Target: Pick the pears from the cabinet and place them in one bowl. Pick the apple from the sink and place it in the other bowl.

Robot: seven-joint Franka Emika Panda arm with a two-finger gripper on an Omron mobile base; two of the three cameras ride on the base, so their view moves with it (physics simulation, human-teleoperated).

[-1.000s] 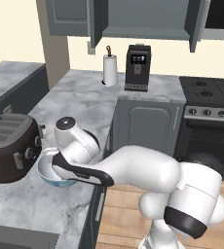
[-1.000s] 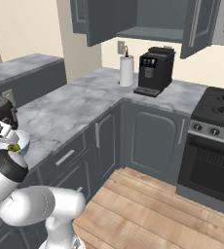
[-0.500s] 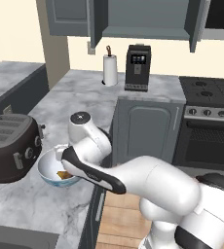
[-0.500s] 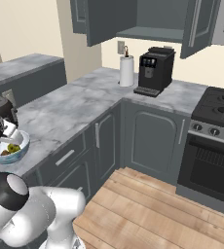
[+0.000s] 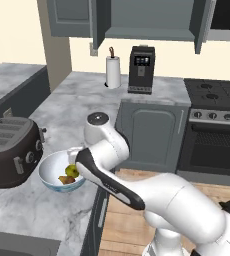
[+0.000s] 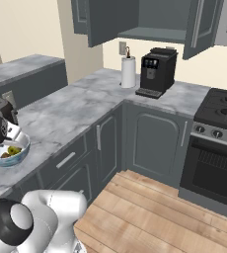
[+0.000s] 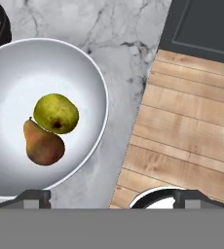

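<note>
1. Although both pears sat in the bowl, the counter edge was near, so a knock from the arm could have pushed the bowl off onto the floor.
2. With its tips spread wide and nothing between them, the end effector hung just above the bowl; swinging away low could have clipped the rim.
3. The green pear touched the brown pear; a jolt might have rolled them.
</note>
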